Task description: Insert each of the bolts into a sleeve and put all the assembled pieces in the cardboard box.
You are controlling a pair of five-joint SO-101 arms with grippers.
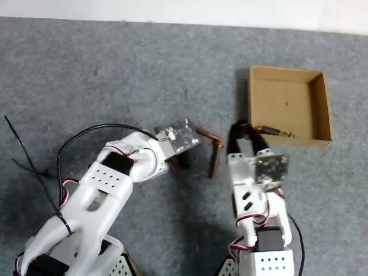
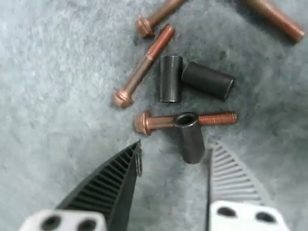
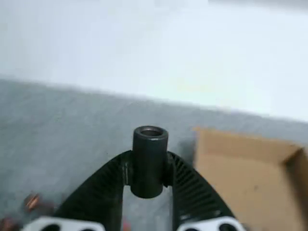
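My left gripper hangs open over a heap of copper bolts and black sleeves on the grey mat. One sleeve stands tilted between its fingertips, leaning on a bolt. Two more sleeves lie side by side beyond, next to another bolt. My right gripper is shut on a black sleeve, held upright with its hole up. The cardboard box lies just beyond it. A copper bolt piece lies at the box's near edge.
Two more bolts lie at the far side of the heap. From above, bolts lie between the two arms. A black cable trails across the mat at the left. Open mat stretches to the far left.
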